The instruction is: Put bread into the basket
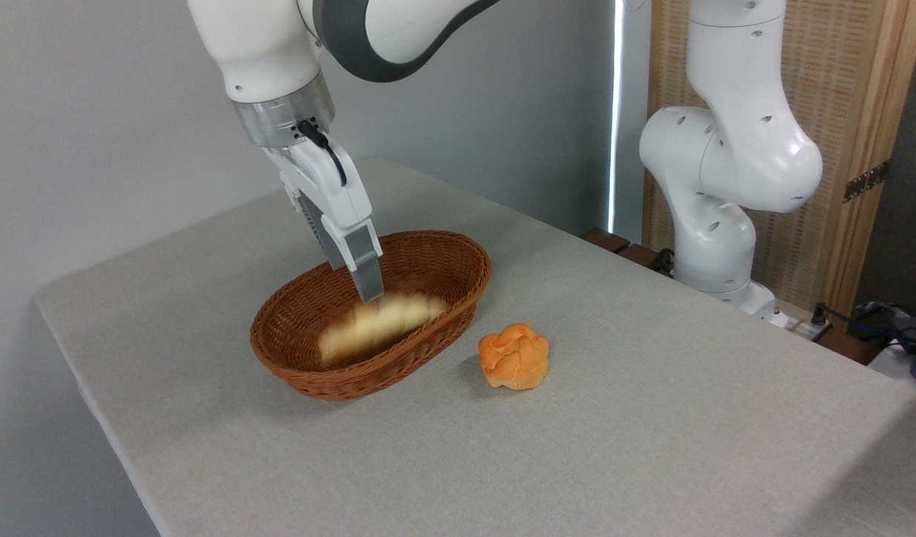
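bread [380, 324] blurred inside basket [469, 294], just below claw [367, 287]

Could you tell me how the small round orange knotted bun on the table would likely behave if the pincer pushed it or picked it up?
The small round orange knotted bun sits on a flat base, so a push would probably slide it over the grey cloth-covered table rather than roll it. Its lumpy, knotted top may give the pincer an uneven hold. It looks light for its size, though the picture cannot confirm that.
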